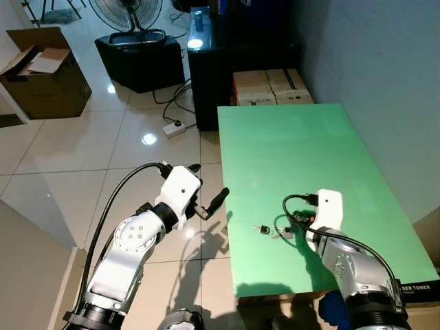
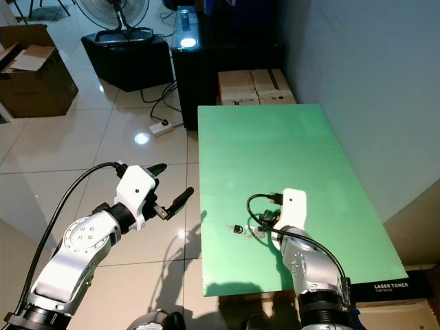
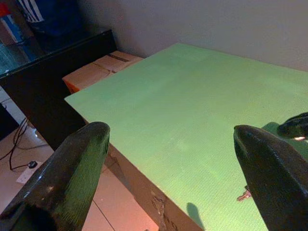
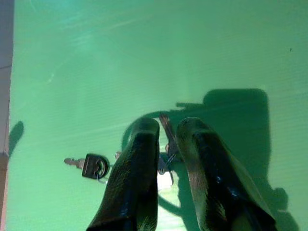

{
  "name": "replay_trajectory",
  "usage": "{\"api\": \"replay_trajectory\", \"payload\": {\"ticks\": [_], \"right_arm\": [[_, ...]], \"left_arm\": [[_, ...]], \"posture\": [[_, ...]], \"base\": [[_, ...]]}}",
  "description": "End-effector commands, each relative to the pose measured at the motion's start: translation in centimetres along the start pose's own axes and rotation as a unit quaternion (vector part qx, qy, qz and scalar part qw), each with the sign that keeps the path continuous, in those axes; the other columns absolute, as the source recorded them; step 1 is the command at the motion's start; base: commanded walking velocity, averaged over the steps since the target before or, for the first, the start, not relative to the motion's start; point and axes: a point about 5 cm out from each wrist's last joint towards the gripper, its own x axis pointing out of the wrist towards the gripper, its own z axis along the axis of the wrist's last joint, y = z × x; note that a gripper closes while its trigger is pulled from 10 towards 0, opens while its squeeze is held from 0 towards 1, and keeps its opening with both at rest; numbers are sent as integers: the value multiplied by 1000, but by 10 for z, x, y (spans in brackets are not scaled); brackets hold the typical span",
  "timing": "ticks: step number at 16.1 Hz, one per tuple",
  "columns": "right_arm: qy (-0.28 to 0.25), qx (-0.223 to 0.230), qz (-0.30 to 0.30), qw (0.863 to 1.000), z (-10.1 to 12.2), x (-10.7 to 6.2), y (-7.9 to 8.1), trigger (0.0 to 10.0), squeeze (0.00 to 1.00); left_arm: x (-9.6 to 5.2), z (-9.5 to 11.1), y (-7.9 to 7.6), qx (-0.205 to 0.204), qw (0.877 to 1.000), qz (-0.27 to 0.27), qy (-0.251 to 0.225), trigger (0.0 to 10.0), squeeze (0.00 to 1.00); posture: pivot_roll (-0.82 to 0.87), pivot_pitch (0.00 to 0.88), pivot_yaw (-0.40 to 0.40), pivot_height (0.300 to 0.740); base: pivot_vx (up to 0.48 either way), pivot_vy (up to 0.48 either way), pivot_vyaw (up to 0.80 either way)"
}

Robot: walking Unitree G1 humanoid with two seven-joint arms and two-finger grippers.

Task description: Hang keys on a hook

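Observation:
A small bunch of keys (image 1: 269, 231) lies on the green table (image 1: 302, 151) near its front left corner. One black-headed key (image 4: 94, 166) sticks out to the side, and the silver keys (image 4: 167, 144) lie beneath my right fingers. My right gripper (image 1: 292, 230) points down onto the bunch, its fingers (image 4: 139, 144) above the silver keys, which still rest on the table. My left gripper (image 1: 208, 185) hangs open over the floor just off the table's left edge, holding nothing; its wrist view looks across the table top (image 3: 192, 106).
Behind the table stand cardboard boxes (image 1: 271, 86) and a black cabinet (image 1: 213, 62). On the tiled floor are a power strip (image 1: 173, 127), a fan on a black box (image 1: 137, 51) and an open carton (image 1: 45, 72). A grey wall (image 1: 385, 82) runs along the right.

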Motion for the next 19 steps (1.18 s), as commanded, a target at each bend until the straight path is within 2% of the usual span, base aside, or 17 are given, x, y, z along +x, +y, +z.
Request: {"api": "replay_trajectory", "payload": {"ticks": [1,6,9,10,11,16,17,18,19], "right_arm": [[2,2,-3,1000,2,-2,1,10000,1000],[28,8,-18,999,0,-8,1,10000,1000],[45,18,-34,998,-2,-4,-1,10000,1000],[51,25,-46,997,-1,-4,-2,10000,424],[49,30,-51,997,1,-4,-1,10000,0],[56,59,-37,996,6,1,8,10000,0],[57,57,-33,996,7,1,9,10000,925],[63,63,-37,995,6,2,9,10000,1000],[66,66,-39,995,5,2,9,10000,1000]], "left_arm": [[-1,0,1,10,1000,-2,3,10000,0],[-1,0,2,9,1000,1,1,10000,0],[0,1,1,10,1000,-4,-4,10000,0],[1,2,0,11,1000,-6,-5,10000,0],[0,2,-1,11,1000,-9,-6,10000,0],[1,2,-3,10,1000,-13,-3,10000,0],[1,2,-3,11,1000,-14,-3,10000,0],[1,3,-4,12,1000,-15,-3,10000,0],[1,3,-4,12,1000,-15,-2,10000,0]], "posture": [[-89,46,44,740],[-90,36,34,740],[-88,21,35,740],[-88,22,34,740],[-87,31,32,740],[-79,26,23,740],[-79,29,21,740],[-76,35,19,740],[-76,35,19,740]], "base": [[0,0,0],[0,0,0],[0,0,0],[0,0,0],[0,0,0],[0,0,0],[0,0,0],[0,0,0],[0,0,0]]}}
